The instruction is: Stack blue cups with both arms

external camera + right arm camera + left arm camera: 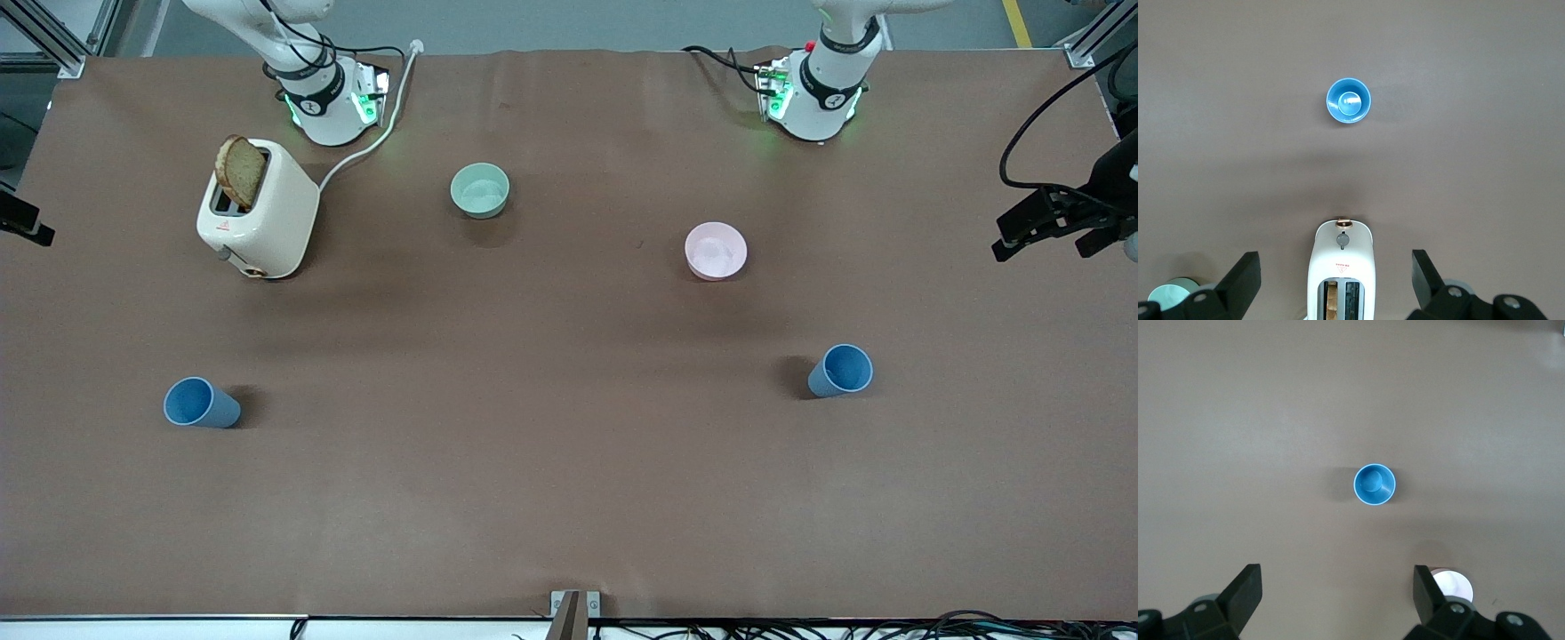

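Two blue cups stand upright on the brown table. One (201,404) is toward the right arm's end, the other (841,371) toward the left arm's end. The arms' bases show in the front view; both hands are at its side edges. In the left wrist view my left gripper (1337,587) is open and empty, high over the table, with a blue cup (1374,485) far below it. In the right wrist view my right gripper (1335,270) is open and empty, high over the toaster, with the other blue cup (1349,101) on the table below.
A white toaster (258,209) holding a bread slice (241,171) stands near the right arm's base. A mint-green bowl (480,189) and a pink bowl (716,251) sit farther from the front camera than the cups. Black gear (1067,218) hangs at the left arm's end.
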`<act>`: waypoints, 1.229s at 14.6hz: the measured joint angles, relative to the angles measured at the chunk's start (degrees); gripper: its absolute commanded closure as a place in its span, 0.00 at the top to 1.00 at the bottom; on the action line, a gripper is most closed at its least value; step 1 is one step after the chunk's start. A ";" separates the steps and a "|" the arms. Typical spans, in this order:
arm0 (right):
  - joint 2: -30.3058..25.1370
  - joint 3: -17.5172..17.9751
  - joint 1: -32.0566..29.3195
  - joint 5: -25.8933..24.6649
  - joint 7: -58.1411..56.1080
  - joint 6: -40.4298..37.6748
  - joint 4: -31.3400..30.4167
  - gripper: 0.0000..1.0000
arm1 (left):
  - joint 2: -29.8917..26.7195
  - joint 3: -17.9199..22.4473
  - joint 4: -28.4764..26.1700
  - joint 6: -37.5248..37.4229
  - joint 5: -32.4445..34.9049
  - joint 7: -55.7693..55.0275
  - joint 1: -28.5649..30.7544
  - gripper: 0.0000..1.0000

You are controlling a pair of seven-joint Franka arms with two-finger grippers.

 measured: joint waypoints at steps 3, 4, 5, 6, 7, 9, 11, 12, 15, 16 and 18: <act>-0.01 0.00 0.00 0.00 0.00 0.00 0.00 1.00 | 0.00 0.00 0.04 0.00 0.00 0.00 0.00 1.00; -0.01 0.00 0.00 0.00 0.00 0.00 0.00 1.00 | 0.00 0.00 0.06 0.00 0.00 0.00 0.00 1.00; -0.01 0.00 0.00 0.00 0.00 0.00 0.00 1.00 | 0.00 0.00 0.07 0.00 0.00 0.00 0.00 1.00; -0.01 0.00 0.00 0.00 0.00 0.00 0.00 1.00 | 0.00 0.00 0.07 0.00 0.00 0.00 -0.01 1.00; -0.01 0.00 0.00 0.00 0.00 0.00 0.00 1.00 | 0.01 -0.01 0.07 0.00 0.00 0.00 -0.05 1.00; -0.01 0.00 0.00 0.00 0.00 0.00 0.00 1.00 | 0.23 -0.09 0.05 -0.25 0.00 0.00 -0.09 1.00; -0.01 0.00 0.00 0.00 0.00 0.00 0.00 1.00 | 0.71 -0.26 0.03 -0.98 0.00 0.00 -0.08 1.00; -0.01 0.00 0.00 0.00 0.00 0.00 0.00 1.00 | 0.96 -0.30 0.03 -1.06 0.00 0.00 -0.07 1.00; -0.01 0.00 0.00 0.00 0.00 0.01 0.00 1.00 | 2.13 -0.32 0.04 -1.02 0.00 0.00 -0.03 1.00; -0.01 -0.01 0.00 0.00 0.00 0.04 -0.01 0.99 | 3.00 -0.34 0.04 -0.94 0.00 0.00 -0.03 1.00; -0.01 -0.06 0.00 0.00 0.00 0.21 -0.07 0.99 | 5.53 -0.34 0.04 -0.72 0.00 0.00 0.03 1.00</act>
